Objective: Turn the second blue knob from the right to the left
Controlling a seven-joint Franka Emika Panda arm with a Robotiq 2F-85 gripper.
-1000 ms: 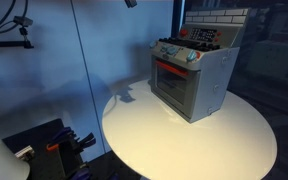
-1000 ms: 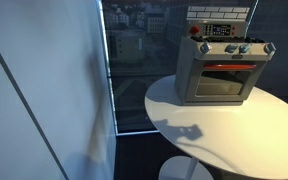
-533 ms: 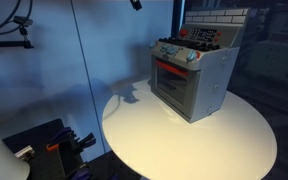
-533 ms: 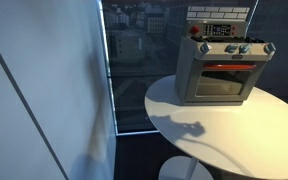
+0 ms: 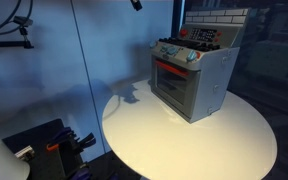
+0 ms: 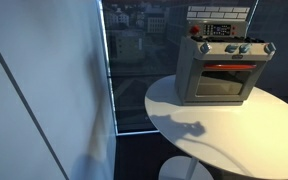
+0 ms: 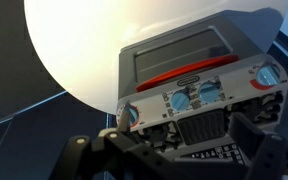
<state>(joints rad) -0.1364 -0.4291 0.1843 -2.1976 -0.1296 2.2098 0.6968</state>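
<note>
Hovering with jaws spread, the black robot gripper [image 7: 174, 150] is high over the grey toy oven [image 6: 219, 80] on the round white table [image 6: 214, 130]; the blue plastic knob second from right [image 6: 246, 48] lies in its front row, just above the jaws mid-frame in wrist view.

The gripper [image 7: 174, 155] is matte black with blocky, angular fingers [image 7: 256, 138] (finer detail is lost in shadow); in an exterior view the gripper [image 5: 134, 4] is just a small dark shape.
</note>
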